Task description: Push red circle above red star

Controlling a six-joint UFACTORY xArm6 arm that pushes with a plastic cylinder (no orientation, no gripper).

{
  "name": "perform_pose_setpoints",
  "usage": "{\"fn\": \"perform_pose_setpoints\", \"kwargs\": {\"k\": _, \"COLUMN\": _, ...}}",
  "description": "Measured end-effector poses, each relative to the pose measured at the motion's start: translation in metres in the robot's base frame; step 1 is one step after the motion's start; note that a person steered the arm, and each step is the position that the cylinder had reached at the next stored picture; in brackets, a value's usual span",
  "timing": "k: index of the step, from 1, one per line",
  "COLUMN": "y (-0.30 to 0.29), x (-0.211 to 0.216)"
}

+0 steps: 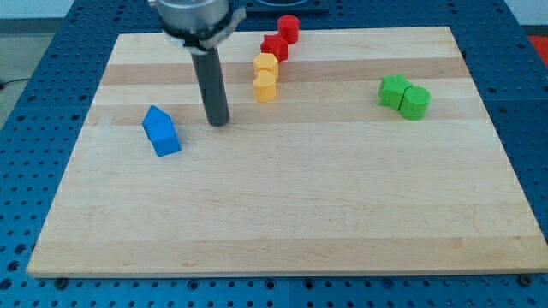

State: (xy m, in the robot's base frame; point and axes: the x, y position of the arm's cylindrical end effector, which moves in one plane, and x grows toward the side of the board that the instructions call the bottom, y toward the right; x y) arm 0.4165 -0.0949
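The red circle (288, 28) sits at the top edge of the wooden board (282, 205), just above and to the right of the red star (274, 47); the two look as if they touch. My tip (219, 121) rests on the board well to the lower left of both red blocks, between the blue block (161, 131) and the lower yellow block (265, 86).
Two yellow blocks (266, 65) stand in a line just below the red star. A green star (393, 90) and a green circle (415, 102) sit together at the view's right. The blue block lies left of my tip.
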Motion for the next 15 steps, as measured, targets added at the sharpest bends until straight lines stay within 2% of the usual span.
{"fn": "perform_pose_setpoints", "kwargs": {"k": 1, "y": 0.036, "x": 0.031}}
{"fn": "perform_pose_setpoints", "kwargs": {"k": 2, "y": 0.083, "x": 0.012}}
{"fn": "perform_pose_setpoints", "kwargs": {"k": 6, "y": 0.163, "x": -0.184}}
{"fn": "perform_pose_setpoints", "kwargs": {"k": 7, "y": 0.199, "x": -0.203}}
{"fn": "perform_pose_setpoints", "kwargs": {"k": 8, "y": 0.199, "x": -0.225}}
{"fn": "perform_pose_setpoints", "kwargs": {"k": 9, "y": 0.182, "x": -0.224}}
{"fn": "perform_pose_setpoints", "kwargs": {"k": 11, "y": 0.071, "x": -0.224}}
{"fn": "perform_pose_setpoints", "kwargs": {"k": 13, "y": 0.072, "x": -0.211}}
{"fn": "perform_pose_setpoints", "kwargs": {"k": 14, "y": 0.05, "x": -0.208}}
{"fn": "perform_pose_setpoints", "kwargs": {"k": 15, "y": 0.039, "x": -0.187}}
